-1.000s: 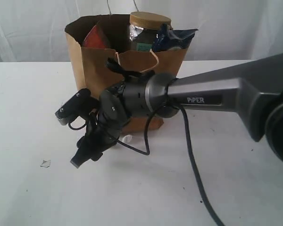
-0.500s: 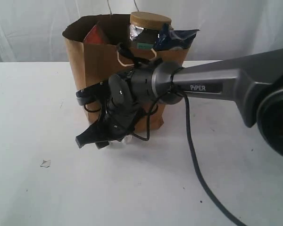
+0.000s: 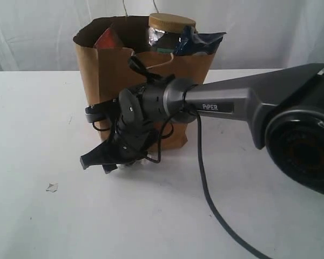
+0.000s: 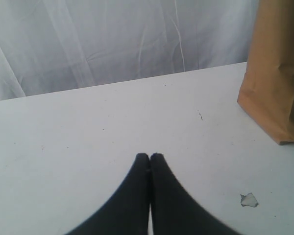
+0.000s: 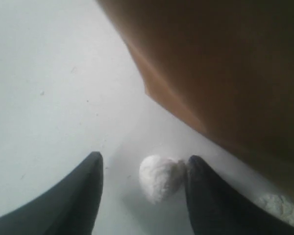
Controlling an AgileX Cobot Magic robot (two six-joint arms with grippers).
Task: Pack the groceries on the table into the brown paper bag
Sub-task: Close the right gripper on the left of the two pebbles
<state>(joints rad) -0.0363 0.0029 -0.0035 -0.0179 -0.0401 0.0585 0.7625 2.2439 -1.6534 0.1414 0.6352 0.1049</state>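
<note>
The brown paper bag (image 3: 108,70) stands upright at the back of the table (image 3: 38,118). A gold-lidded jar (image 3: 171,29), an orange-red pouch (image 3: 109,40) and a dark blue packet (image 3: 197,42) stick out of its top. My right gripper (image 3: 97,164) hangs low in front of the bag's base. In the right wrist view it (image 5: 144,159) is open around a small white crumpled scrap (image 5: 159,178), which touches one finger, with the bag wall (image 5: 225,63) just beyond. My left gripper (image 4: 150,156) is shut and empty over bare table, away from the bag (image 4: 277,73).
A small white scrap (image 3: 52,187) lies on the table left of the right gripper; the left wrist view shows it too (image 4: 249,199). A further white scrap (image 5: 279,205) lies by the bag's base. The right arm's cable (image 3: 205,183) trails across the front. A white curtain hangs behind.
My right gripper has turned at the wrist and moved in toward the bag's base, its fingertips now around the white scrap. The left gripper shows no change.
</note>
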